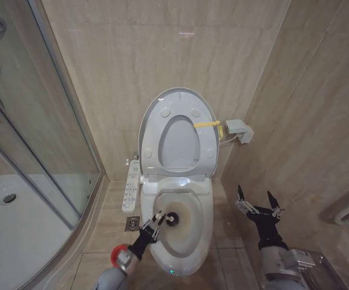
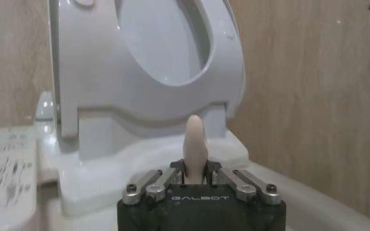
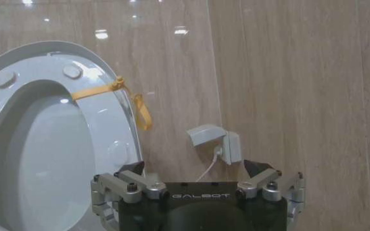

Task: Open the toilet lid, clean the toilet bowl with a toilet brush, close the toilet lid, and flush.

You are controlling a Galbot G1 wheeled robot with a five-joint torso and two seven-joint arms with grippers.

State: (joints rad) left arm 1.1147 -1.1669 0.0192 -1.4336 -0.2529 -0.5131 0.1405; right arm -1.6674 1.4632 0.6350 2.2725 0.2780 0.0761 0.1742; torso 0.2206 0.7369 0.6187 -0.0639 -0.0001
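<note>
The toilet lid (image 1: pixel 177 139) stands upright against the back wall, with the seat ring (image 1: pixel 153 130) raised in front of it. Below them the toilet bowl (image 1: pixel 189 232) lies open, its inside stained yellowish-brown. My left gripper (image 1: pixel 153 224) is over the bowl's left rim, shut on the toilet brush, whose dark head (image 1: pixel 171 217) sits inside the bowl. In the left wrist view the white handle (image 2: pixel 194 137) sticks up between the shut fingers of the left gripper (image 2: pixel 194 179). My right gripper (image 1: pixel 257 203) hangs open to the right of the bowl, holding nothing, and it is also open in the right wrist view (image 3: pixel 198 173).
A red holder cup (image 1: pixel 118 252) stands on the floor left of the bowl. A control panel (image 1: pixel 132 186) juts from the toilet's left side above a floor drain (image 1: pixel 132 223). A glass shower screen (image 1: pixel 38 139) and tray (image 1: pixel 17 223) lie left. A wall socket (image 1: pixel 238 130) and a yellow strap (image 1: pixel 207 125) sit right.
</note>
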